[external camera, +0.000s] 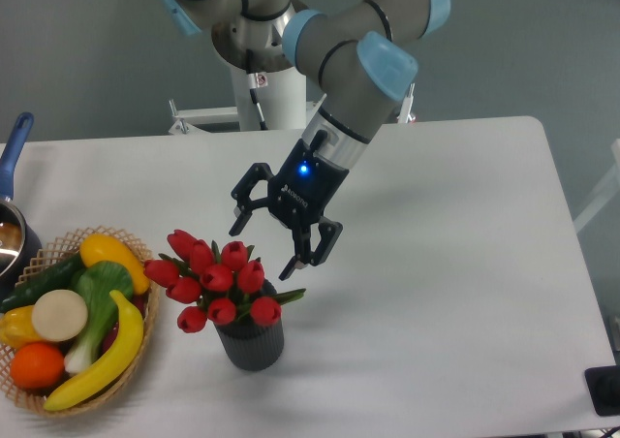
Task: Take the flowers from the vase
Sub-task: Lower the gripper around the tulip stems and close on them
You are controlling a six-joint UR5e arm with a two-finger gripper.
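The white table [436, 264] fills most of the view, and over its middle reaches the grey arm [363, 65] with its pale blue joint caps, coming down from the pedestal at the back. At the end of that arm, the black gripper [262, 252] with a blue light lit on its body, and its two fingers [242, 215] are spread wide apart, nothing between them. It hangs in the air, tilted, fingertips pointing down and toward the left front of the table.

Right below those fingertips, the flowers [215, 278]: a bunch of red tulip buds with green leaves, standing in the vase [251, 341]. The buds sit just beneath and a little to the left of the gripper; the nearer fingertip is just above the rightmost buds, but whether it touches them cannot be told from this angle. The vase, dark grey and ribbed, stands upright on the table near the front edge, directly under the bunch.

Over on the left, a wicker basket [58, 239] holds a banana, an orange, a yellow pepper and some green vegetables, just beside the flowers. At the far left edge, part of a pot with a blue handle [14, 147].
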